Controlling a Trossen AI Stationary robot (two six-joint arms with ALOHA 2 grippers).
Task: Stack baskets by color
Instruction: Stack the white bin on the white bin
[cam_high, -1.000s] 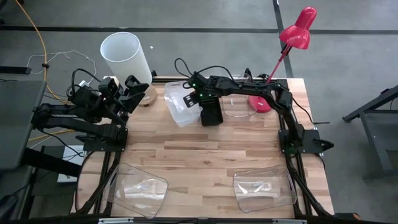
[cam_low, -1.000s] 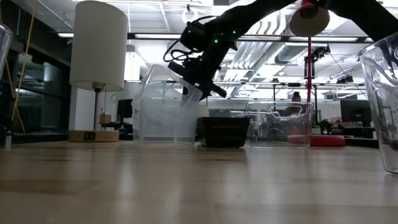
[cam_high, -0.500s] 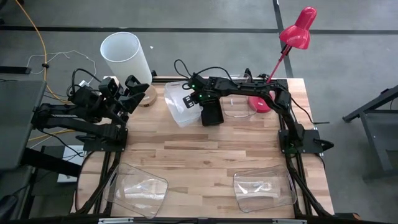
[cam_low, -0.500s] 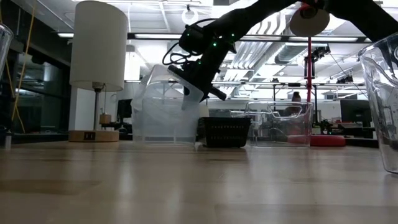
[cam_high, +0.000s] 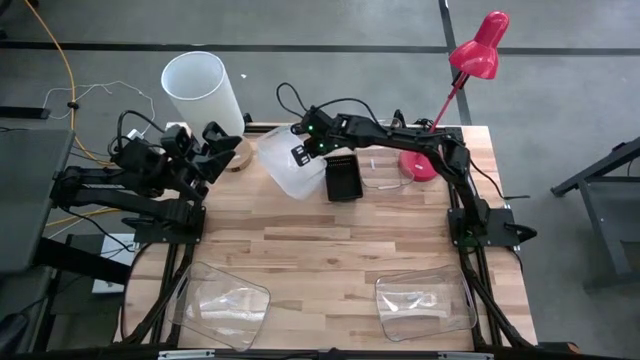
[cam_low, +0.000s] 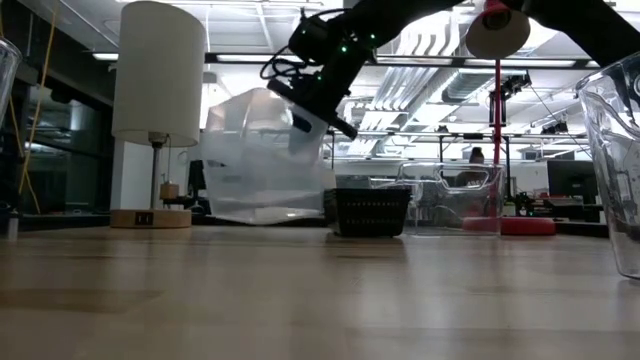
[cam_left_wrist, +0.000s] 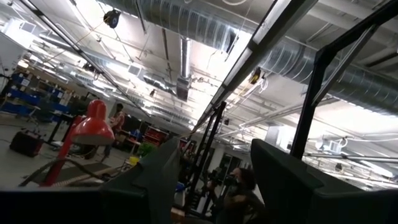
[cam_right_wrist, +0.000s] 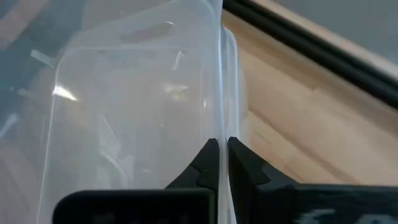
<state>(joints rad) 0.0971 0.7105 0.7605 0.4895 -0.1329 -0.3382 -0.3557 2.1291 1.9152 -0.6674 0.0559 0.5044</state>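
- While the right gripper (cam_right_wrist: 217, 155) pinches the thin side wall of the frosted white basket (cam_high: 283, 160), the bin hangs tilted just off the table (cam_high: 330, 250) at its far edge, beside the black basket (cam_high: 343, 180)
- Thin, light plastic like this probably flexes and may slip; a hold low on the wall near a corner looks steadier
- Left gripper (cam_high: 215, 140) waits by the lampshade (cam_high: 203, 88), jaws apart and empty
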